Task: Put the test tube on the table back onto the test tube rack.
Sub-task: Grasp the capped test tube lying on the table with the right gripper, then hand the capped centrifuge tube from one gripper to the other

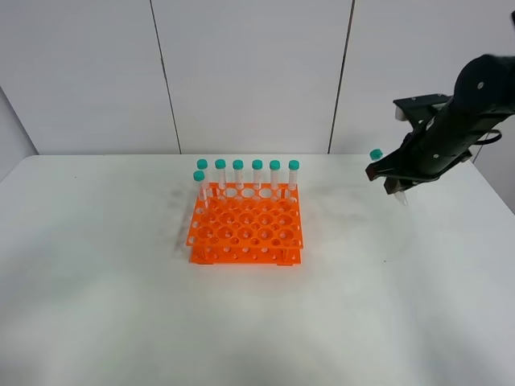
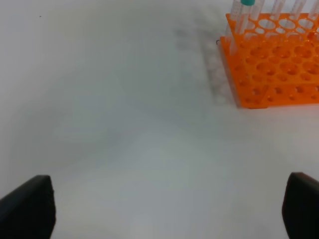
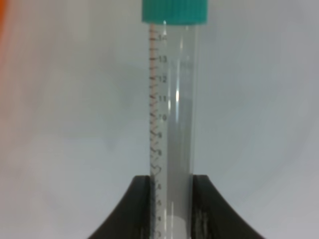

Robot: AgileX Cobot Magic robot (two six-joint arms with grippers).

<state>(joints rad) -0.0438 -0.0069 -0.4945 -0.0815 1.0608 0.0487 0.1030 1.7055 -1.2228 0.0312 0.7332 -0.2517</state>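
In the left wrist view, the left fingers [image 2: 27, 209] are seen as two dark tips at the lower corners of the frame. They are spread wide with nothing between them, and the white bench [image 2: 124, 139] is seen past them. The orange test tube rack [image 2: 271, 62] is found at the upper right of that frame.

In the exterior high view, the lower half of the frame is taken up by bare bench. The test tube rack is set near the centre. Seven capped tubes [image 1: 257, 175] are stood upright in it: six along its far row, and one a row nearer at the left end.

Further back, at the upper right of the frame, the dark right arm [image 1: 471, 108] is reached in from the right edge. The test tube [image 1: 376, 153] is gripped there, well apart from the rack and to its right. It is tilted, with its teal cap to the upper left and its pointed tip to the lower right. It appears to be held clear of the bench.

In the right wrist view, the right fingers [image 3: 139, 209] are closed narrowly on the lower part of the clear, graduated tube. The cap is seen at the top of the frame.
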